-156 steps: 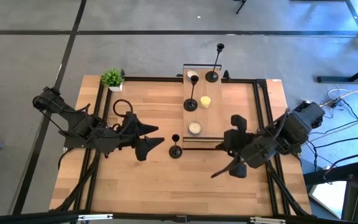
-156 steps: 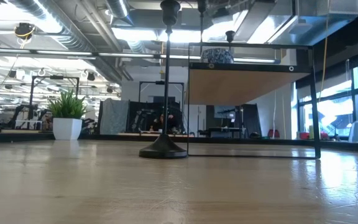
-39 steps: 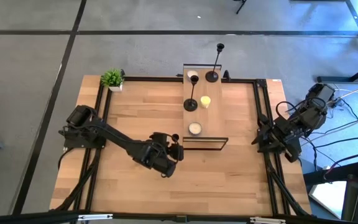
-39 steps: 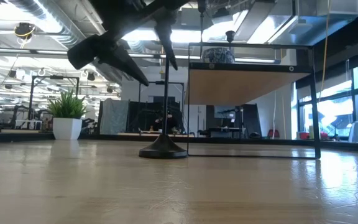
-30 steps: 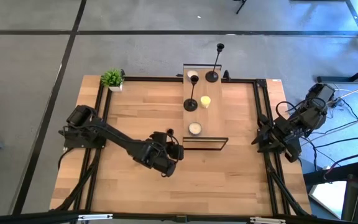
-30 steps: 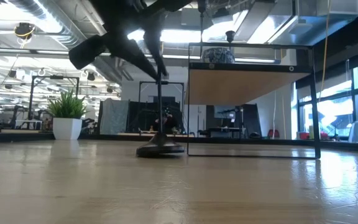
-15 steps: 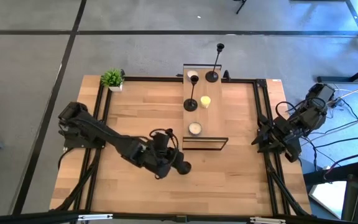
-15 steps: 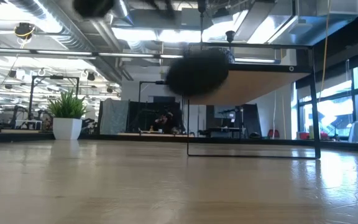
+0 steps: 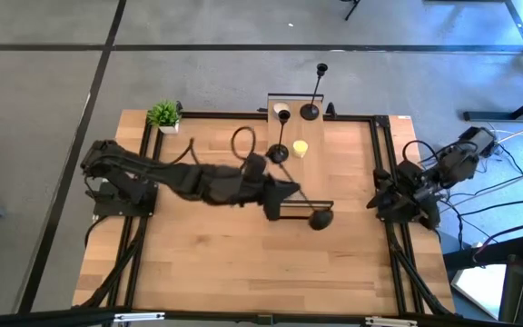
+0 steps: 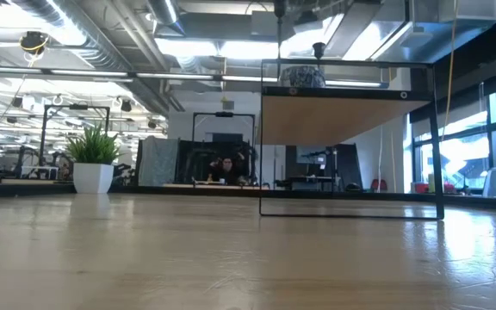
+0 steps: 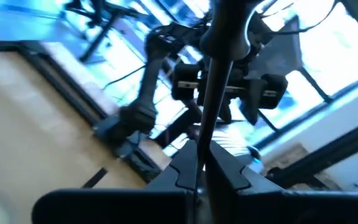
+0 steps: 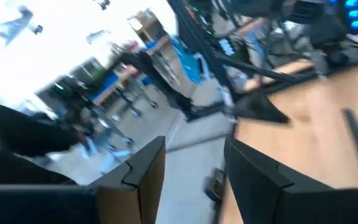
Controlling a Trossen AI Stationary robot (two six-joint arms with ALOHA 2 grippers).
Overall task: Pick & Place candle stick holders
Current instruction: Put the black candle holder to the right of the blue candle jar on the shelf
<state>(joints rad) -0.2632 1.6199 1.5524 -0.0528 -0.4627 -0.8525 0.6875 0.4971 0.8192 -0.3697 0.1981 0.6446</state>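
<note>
Holders are seen in three places: one tall holder [image 9: 311, 210] is gripped by the left gripper [image 9: 291, 194] and carried in the air, tilted, with its round base [image 9: 321, 218] out over the bench [image 9: 198, 263] beside the near end of a raised shelf [image 9: 278, 202]; a second holder [image 9: 279, 147] stands upright on the shelf; a third holder [image 9: 313, 97] stands at the shelf's far end. In the left wrist view the thin stem [image 11: 219, 93] is seen clamped between the jaws, which are closed on it. Three candles (one yellow [image 9: 300, 147], one white, one white in a dark cup [image 9: 281, 112]) rest on the shelf, the yellow one just beside the second holder. A small plant [image 9: 164, 114] sits at the bench's far left corner. The right gripper [image 9: 381, 202] is moving at the bench's right edge, well apart from the shelf, its jaws standing apart around nothing, as the right wrist view shows [image 12: 191, 171]. In the low view the bench top, the plant [image 10: 95, 155] and the shelf frame [image 10: 351, 138] are visible.
</note>
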